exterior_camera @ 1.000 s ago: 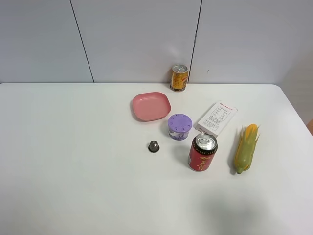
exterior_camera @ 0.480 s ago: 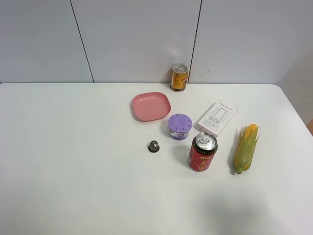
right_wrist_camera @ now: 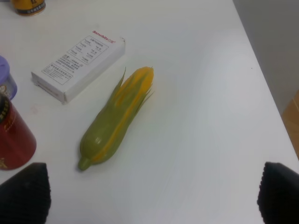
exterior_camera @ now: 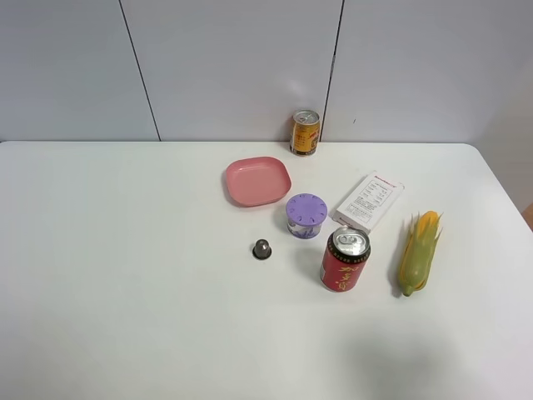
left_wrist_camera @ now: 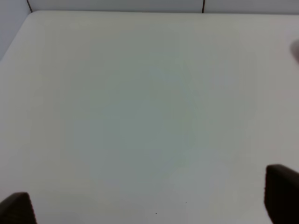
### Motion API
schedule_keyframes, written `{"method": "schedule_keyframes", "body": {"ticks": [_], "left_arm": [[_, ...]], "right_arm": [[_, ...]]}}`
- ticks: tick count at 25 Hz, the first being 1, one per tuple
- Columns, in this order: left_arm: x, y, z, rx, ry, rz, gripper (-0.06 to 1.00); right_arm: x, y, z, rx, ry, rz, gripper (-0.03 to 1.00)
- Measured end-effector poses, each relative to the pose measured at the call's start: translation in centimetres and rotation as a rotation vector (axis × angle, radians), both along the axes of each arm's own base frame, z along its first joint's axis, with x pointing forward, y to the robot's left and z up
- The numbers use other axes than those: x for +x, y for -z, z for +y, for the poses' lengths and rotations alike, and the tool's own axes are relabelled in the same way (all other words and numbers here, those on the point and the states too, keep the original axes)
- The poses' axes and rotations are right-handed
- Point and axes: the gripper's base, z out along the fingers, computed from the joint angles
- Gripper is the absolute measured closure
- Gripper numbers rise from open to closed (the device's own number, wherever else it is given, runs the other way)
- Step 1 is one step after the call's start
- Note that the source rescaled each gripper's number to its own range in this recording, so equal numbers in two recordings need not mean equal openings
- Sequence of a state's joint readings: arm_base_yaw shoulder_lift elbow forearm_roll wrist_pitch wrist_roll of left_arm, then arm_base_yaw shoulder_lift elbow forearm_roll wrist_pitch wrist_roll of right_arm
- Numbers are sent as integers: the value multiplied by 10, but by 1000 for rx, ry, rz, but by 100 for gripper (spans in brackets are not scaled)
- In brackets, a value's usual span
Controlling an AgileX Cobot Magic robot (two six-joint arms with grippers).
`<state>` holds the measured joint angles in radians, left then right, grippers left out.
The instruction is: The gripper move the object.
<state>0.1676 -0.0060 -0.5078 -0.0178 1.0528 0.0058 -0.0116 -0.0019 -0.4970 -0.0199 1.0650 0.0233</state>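
The object, a squat jar with a lavender slotted lid (exterior_camera: 306,214), stands upright near the table's middle, between the pink plate and the red can. A sliver of it shows at the edge of the right wrist view (right_wrist_camera: 5,81). Neither arm shows in the exterior high view. My left gripper (left_wrist_camera: 149,205) is open over bare table, far from the jar. My right gripper (right_wrist_camera: 152,193) is open and empty, above the table near the corn cob, to the right of the jar.
A pink plate (exterior_camera: 258,181), a tiny dark capsule (exterior_camera: 262,248), a red can (exterior_camera: 345,258), a white box (exterior_camera: 368,201), a corn cob (exterior_camera: 417,251) and a yellow can (exterior_camera: 305,132) at the back wall. The table's right edge (right_wrist_camera: 261,60) is near the corn.
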Motion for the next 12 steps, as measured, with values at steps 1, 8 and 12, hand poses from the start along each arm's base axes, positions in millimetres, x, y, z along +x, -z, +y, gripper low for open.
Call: {"method": "schedule_keyframes", "body": {"ticks": [1,8,12], "left_arm": [[0,0,0,0,0,0,-6],[0,0,0,0,0,0,-6],[0,0,0,1,0,0,-6]], "right_arm": [[0,0,0,0,0,0,-3],[0,0,0,0,0,0,-3],[0,0,0,0,0,0,-3]]}}
